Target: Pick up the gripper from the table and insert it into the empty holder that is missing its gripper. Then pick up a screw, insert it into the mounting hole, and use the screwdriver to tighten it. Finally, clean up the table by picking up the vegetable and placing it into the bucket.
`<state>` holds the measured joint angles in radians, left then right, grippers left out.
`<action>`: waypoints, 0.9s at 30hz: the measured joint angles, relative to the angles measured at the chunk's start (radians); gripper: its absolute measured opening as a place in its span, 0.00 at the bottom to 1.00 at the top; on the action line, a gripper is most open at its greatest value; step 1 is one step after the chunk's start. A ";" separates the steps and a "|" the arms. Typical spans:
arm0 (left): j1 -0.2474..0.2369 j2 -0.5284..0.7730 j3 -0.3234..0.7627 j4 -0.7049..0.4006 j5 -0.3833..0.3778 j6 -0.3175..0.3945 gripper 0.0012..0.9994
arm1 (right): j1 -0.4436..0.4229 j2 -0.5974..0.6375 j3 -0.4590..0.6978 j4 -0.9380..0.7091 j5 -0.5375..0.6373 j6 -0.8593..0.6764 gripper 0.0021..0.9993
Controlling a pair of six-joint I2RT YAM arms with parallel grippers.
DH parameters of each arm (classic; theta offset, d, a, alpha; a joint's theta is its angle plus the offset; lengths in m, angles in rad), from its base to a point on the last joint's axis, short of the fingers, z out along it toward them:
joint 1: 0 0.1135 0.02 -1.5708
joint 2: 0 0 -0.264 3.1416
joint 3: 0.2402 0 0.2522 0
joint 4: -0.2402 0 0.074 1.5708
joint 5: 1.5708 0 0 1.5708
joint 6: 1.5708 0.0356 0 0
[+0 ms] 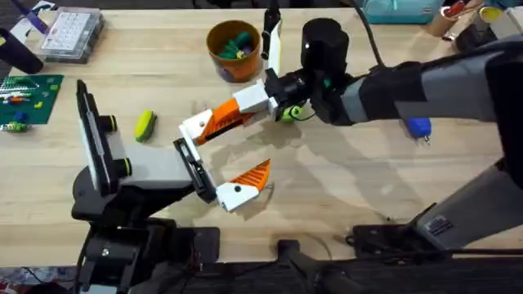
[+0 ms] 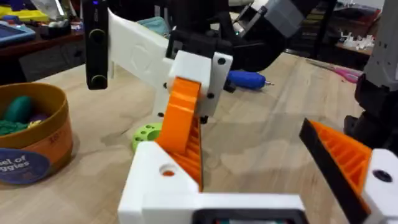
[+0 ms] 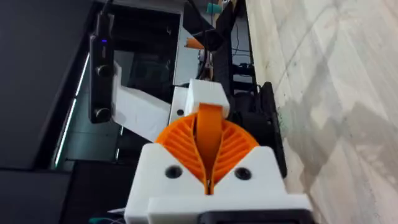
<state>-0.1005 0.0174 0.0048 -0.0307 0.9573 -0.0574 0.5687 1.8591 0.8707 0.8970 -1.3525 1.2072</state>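
Note:
My right gripper (image 1: 219,121) reaches in from the right and is shut on the small orange gripper (image 3: 210,132), its ribbed fingers pressed on both sides of it. The gripper's (image 2: 193,152) end sits in the white holder (image 1: 194,125) on the left arm's black jaw bar (image 1: 194,167); I cannot tell how deep. My left gripper (image 1: 233,151) stands open, with its one orange finger (image 2: 345,155) at the near end of the bar. The blue screwdriver (image 1: 418,126) lies on the table to the right. The yellow-orange bucket (image 1: 233,49) stands at the back. A yellow-green vegetable (image 1: 145,125) lies at the left.
A small green piece with holes (image 2: 146,135) lies on the table by the right gripper. A clear parts box (image 1: 72,34) and a green board (image 1: 29,96) sit at the far left. Toy vegetables fill the bucket (image 2: 31,134). Bare wood stretches in front of the right arm.

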 joint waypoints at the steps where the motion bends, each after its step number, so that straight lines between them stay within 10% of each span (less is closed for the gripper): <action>1: 0.000 0.000 0.000 0.000 0.000 0.000 0.99 | 0.000 0.000 0.000 0.000 0.000 0.000 0.02; 27: 0.000 0.000 0.000 -0.003 -0.009 -0.001 0.99 | 0.007 0.000 0.000 -0.005 0.020 0.012 0.01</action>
<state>-0.1001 0.0177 0.0048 -0.0338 0.9482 -0.0582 0.5758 1.8591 0.8711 0.8925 -1.3323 1.2191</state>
